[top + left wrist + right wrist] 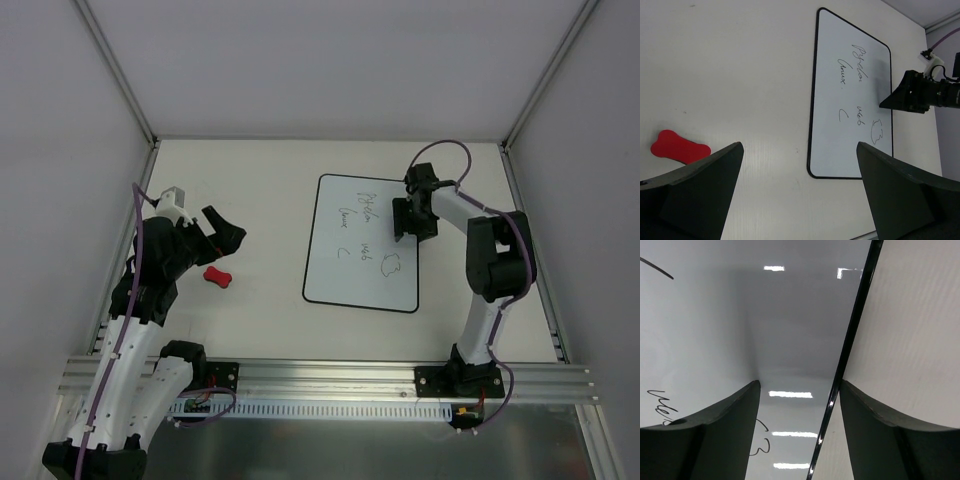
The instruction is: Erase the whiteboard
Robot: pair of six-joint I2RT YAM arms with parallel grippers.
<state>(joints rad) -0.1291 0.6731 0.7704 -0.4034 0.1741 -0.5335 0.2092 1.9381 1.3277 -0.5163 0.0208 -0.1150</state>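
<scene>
Right gripper over the whiteboard's edge, left gripper near the eraser

The right gripper (pixel 800 385) is unclenched and holds nothing. The whiteboard (pixel 362 245) lies flat on the table (pixel 250 180) directly under it, the board's black right border passing between the two fingers and the handwritten scribbles (pixel 368 215) to their left. I cannot tell if the fingers touch the board. The left gripper (pixel 800 147) is spread wide and empty. The red bone-shaped eraser (pixel 679 147) lies just beside one of its fingers, and the whiteboard is well ahead of it.
</scene>
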